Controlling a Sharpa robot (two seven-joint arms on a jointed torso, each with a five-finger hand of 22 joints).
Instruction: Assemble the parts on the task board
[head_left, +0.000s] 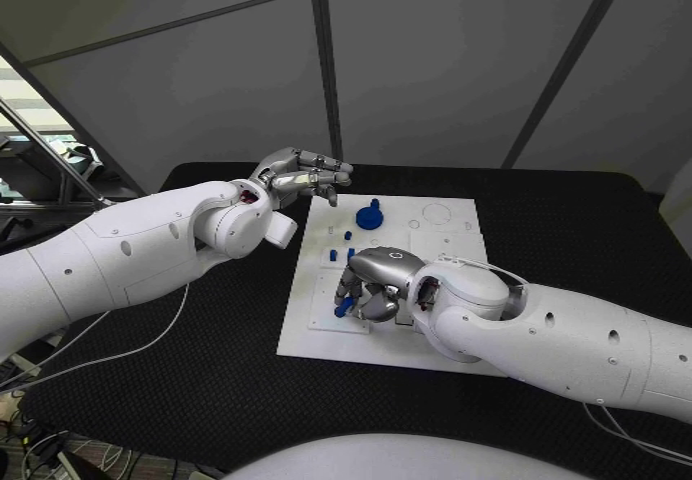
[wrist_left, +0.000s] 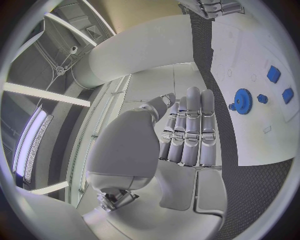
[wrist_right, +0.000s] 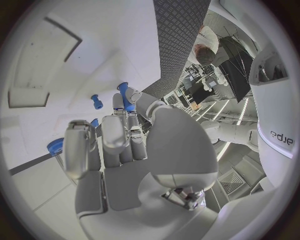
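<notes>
right hand (head_left: 378, 285) is low over the white board (head_left: 433, 345), fingers curled round a small blue peg (wrist_right: 124, 95), so it looks held at the fingertips. more pegs (head_left: 342, 254) stand just beyond its fingers, a blue gear (head_left: 371, 216) further out. left hand (head_left: 303, 173) hovers beside the board's far edge, fingers curled in on nothing. these parts look light, stiff and slick; best pinched by their sides, low down.

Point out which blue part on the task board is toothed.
The blue gear at the board's far end, near the left hand; the other blue parts are small plain pegs.
</notes>
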